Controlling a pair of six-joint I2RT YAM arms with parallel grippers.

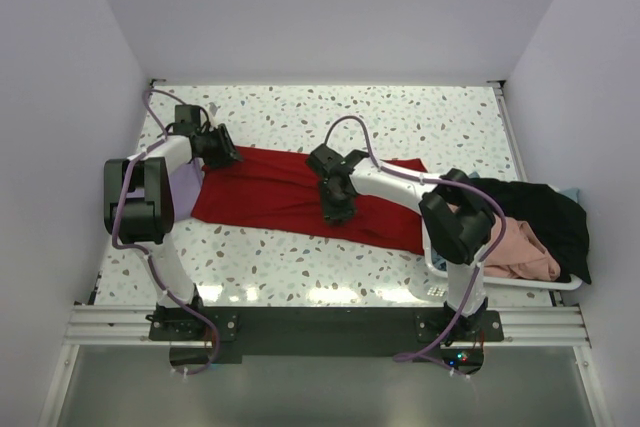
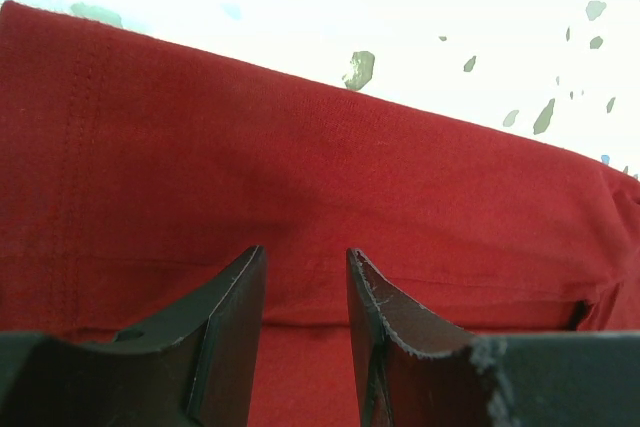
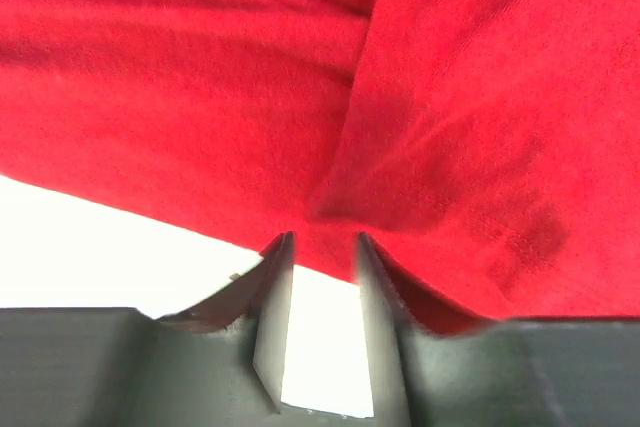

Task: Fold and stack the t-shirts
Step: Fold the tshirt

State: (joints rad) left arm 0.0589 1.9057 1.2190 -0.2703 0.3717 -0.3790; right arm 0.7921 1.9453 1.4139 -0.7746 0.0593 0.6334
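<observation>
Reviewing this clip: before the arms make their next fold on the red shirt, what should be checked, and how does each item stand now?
1. Right tool clear of cloth: not ok; jaws apart over the red t-shirt, just inside its near hem.
2. Left tool ready: ok; jaws apart, low over the shirt's far-left part.
3. Shirt lying smooth: not ok; a ridge runs up from the near hem.
4. Lavender t-shirt folded: cannot tell; the left arm hides most of it.
5. Other shirts out of the way: ok; black t-shirt and salmon-pink t-shirt sit in the basket.
</observation>
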